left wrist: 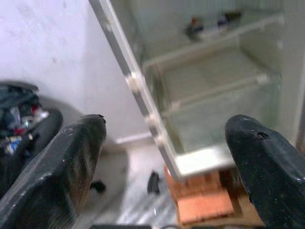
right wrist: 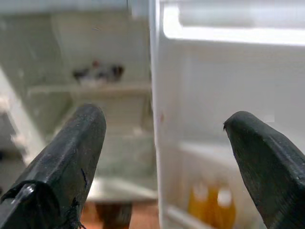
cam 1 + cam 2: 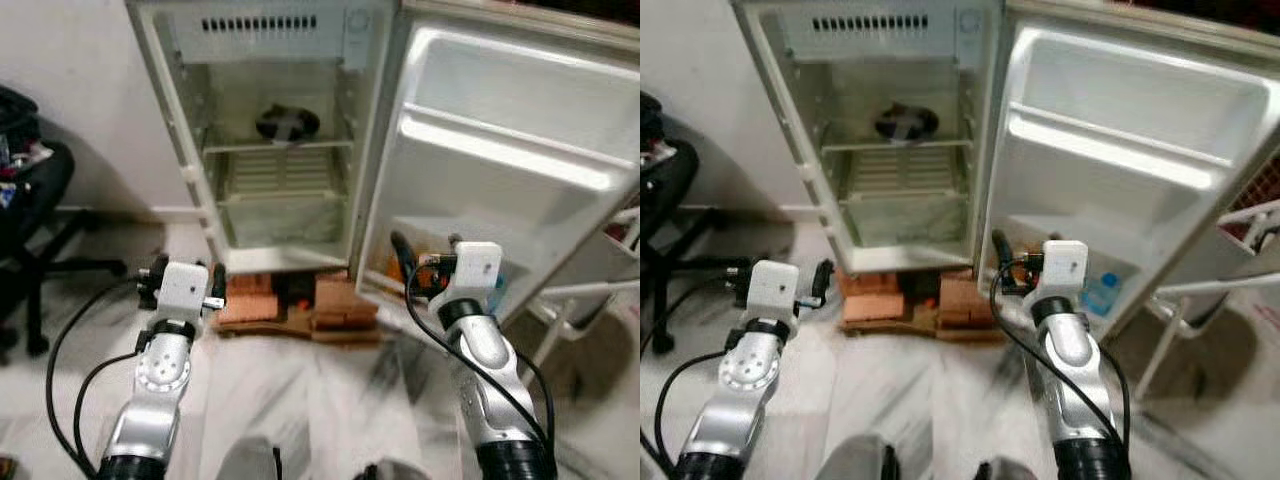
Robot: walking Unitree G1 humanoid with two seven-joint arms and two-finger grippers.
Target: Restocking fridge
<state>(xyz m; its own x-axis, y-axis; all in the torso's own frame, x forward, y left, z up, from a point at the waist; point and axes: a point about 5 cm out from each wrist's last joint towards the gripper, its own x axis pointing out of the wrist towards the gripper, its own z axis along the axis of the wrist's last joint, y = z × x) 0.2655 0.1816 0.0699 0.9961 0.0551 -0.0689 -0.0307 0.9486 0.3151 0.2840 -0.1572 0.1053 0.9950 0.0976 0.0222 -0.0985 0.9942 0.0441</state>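
I stand on the pale marble floor (image 3: pixel 330 400) before the open fridge (image 3: pixel 275 150), both arms raised and both sets of jaws spread wide with nothing between them. My right gripper (image 2: pixel 167 157) is the nearer one to the stock: the open door (image 3: pixel 510 170) swings out on my right, and its bottom shelf (image 3: pixel 1095 285) lies straight ahead of those jaws and a little below them, while my left gripper (image 1: pixel 167 162) faces the hinge-less left edge of the cabinet and the wall (image 3: pixel 70 100) beside it. Bottles stand upright in that bottom door shelf, their long axes vertical, so any reach there would, I judge, have to come in level from the front with the jaws either side of a neck or body. The right wrist view picks out two orange bottles (image 2: pixel 209 205) with pale caps side by side at the near corner of the door shelf; the right eye view instead catches a blue-tinted bottle (image 3: pixel 1102 293) just beyond my right wrist, where the orange pair cannot be made out. Inside the cabinet, a dark rounded item (image 3: pixel 287 123) rests at the middle of the upper shelf (image 3: pixel 280 146), too blurred to name; the shelf below and the bottom drawer look bare. The fridge sits on red bricks (image 3: pixel 250 300), and a black office chair (image 3: pixel 30 220) stands well apart at my left. What I am to load next I cannot tell.
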